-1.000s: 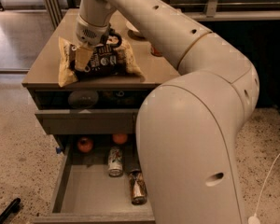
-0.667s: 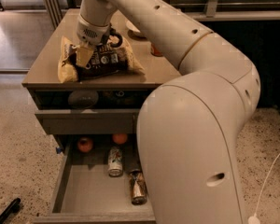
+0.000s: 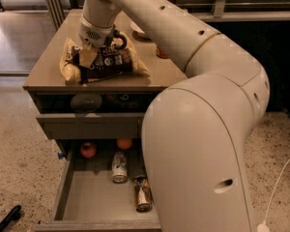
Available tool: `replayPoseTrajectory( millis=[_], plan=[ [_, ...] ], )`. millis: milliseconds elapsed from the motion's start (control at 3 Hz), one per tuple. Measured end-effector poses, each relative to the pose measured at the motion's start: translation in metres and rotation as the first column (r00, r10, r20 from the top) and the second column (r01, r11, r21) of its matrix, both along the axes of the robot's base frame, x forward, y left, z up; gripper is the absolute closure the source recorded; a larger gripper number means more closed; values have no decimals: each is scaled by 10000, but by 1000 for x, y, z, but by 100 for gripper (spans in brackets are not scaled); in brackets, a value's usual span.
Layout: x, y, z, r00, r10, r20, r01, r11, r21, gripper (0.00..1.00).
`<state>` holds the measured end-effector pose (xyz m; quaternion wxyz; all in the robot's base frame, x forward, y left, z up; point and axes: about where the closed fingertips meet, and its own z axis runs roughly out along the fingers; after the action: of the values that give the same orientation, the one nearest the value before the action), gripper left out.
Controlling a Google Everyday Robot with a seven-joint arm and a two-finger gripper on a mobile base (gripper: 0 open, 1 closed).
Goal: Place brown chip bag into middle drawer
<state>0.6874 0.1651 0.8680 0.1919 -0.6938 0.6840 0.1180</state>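
The brown chip bag [image 3: 117, 62] lies on the tan cabinet top [image 3: 48, 69], its dark middle with white lettering facing me and its cream ends sticking out left and right. My gripper [image 3: 94, 52] comes down from above onto the bag's left-middle part and is shut on it; the bag is bunched up there. The middle drawer [image 3: 89, 199] stands pulled out at the bottom, below the cabinet top, with a bare grey floor at its front left. My arm hides the drawer's right side.
At the back of the open drawer lie a red apple [image 3: 88, 150] and an orange [image 3: 124, 143], with two cans [image 3: 119, 166] [image 3: 143, 195] nearer the front. A slightly open grey drawer sits above it. A black object [image 3: 7, 218] lies on the floor at left.
The bag has shifted slightly and its left end has crumpled under the gripper. The arm has barely moved.
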Motion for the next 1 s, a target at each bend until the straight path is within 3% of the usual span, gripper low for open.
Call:
replayPoseTrajectory(
  millis=[667, 1000],
  plan=[
    [-31, -40, -6, 9992, -339, -223, 341, 9994, 53, 100],
    [-64, -91, -8, 9943, -1024, -281, 1023, 9947, -42, 100]
  ],
)
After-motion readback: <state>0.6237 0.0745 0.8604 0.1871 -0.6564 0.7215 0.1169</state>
